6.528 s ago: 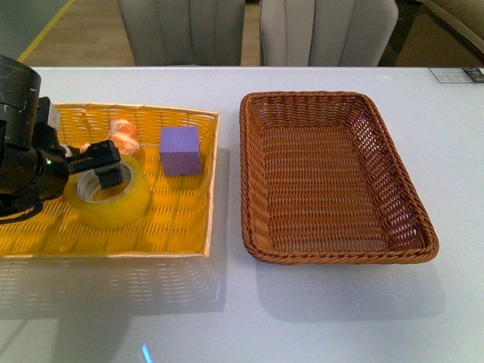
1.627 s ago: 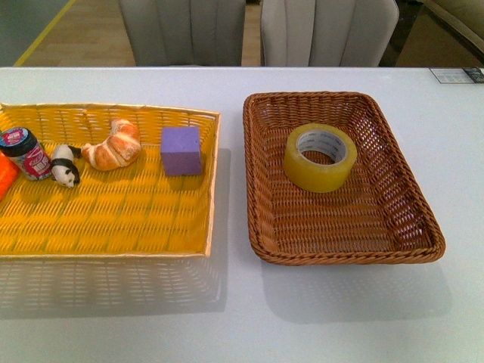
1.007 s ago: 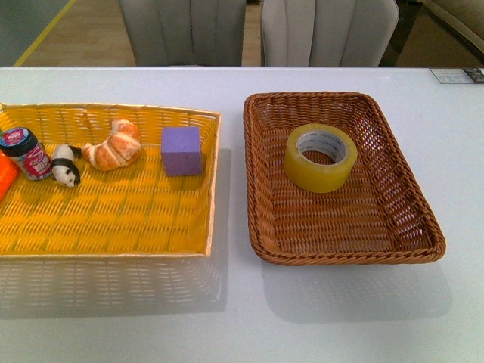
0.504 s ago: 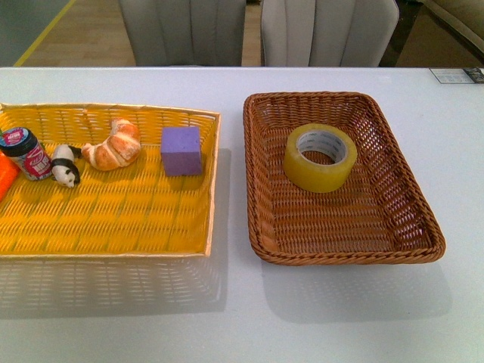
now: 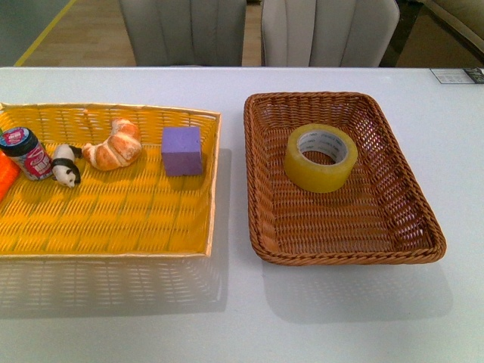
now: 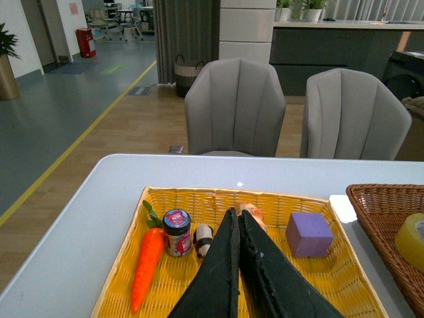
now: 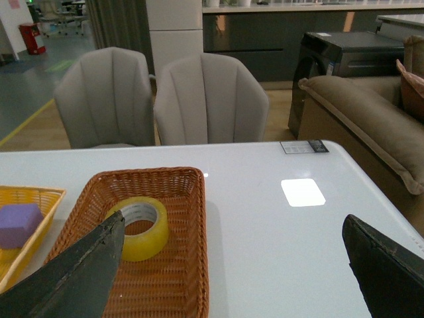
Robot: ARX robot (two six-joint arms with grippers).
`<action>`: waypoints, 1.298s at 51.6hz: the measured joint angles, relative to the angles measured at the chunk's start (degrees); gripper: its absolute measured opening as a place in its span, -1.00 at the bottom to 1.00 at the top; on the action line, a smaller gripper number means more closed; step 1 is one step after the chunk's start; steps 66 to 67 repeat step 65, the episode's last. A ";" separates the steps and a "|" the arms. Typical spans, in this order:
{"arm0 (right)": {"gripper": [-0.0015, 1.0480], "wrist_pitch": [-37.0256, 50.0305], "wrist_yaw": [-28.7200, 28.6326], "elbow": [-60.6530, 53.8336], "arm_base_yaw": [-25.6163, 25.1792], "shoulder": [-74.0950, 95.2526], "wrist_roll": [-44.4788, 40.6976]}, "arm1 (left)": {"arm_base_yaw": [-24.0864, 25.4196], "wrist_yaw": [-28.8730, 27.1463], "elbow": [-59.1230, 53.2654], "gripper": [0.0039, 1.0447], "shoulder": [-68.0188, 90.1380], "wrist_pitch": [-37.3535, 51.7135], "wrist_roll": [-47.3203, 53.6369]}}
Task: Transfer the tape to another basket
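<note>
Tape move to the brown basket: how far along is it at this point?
Done, it seems: the tape lies flat inside the brown basket, apart from the purple cube in the yellow basket. Nothing is in hand: the left gripper is shut and empty, the right gripper open. Nothing visible is left.

White glossy table [image 5: 242, 318] with a bright light glare patch [image 7: 303, 192] on its surface. Two grey upholstered chairs with ribbed backs sat pushed to the far edge: one [image 6: 235, 109], the other [image 6: 354, 116]. Floor was wood near the table, grey further out, split by a yellow line [image 6: 73, 146]. Beige sofa [image 7: 361, 109] stood off to one side, next to a dark cabinet [image 7: 341, 56]. Dark curtain [image 6: 185, 33], woven bin [image 6: 187, 68] under it, red bin [image 6: 85, 42] down the corridor. Potted plant [image 6: 6, 63] by the wall.
</note>
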 joint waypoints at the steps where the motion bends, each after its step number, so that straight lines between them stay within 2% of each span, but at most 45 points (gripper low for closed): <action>1: 0.83 0.00 0.02 0.00 0.00 0.00 0.00 | 0.00 0.00 0.00 -0.97 0.00 0.00 0.00; 4: 0.83 0.00 0.00 0.00 0.00 0.00 0.00 | 0.00 0.02 0.00 -0.97 0.00 0.00 0.00; 5: 0.83 0.00 0.00 0.00 0.00 0.00 0.00 | 0.00 0.00 0.00 -0.92 0.00 0.00 -0.02; 7: 0.83 0.00 0.00 0.00 0.00 0.00 0.00 | 0.00 0.00 0.00 -0.71 0.00 0.00 -0.02; 16: 0.83 0.00 0.00 0.00 0.00 0.00 0.00 | 0.00 0.00 0.00 -0.15 0.00 0.00 -0.02; 17: 0.83 0.00 0.00 0.00 0.00 0.00 0.00 | 0.00 0.00 0.00 -0.03 0.00 0.00 -0.02; 31: 0.83 0.00 0.00 0.00 0.00 0.00 0.00 | 0.00 0.00 0.00 0.85 -0.02 0.00 0.00; 67: 0.83 0.00 0.00 0.00 0.00 0.00 0.00 | 0.00 0.00 0.00 0.83 -0.02 0.00 0.11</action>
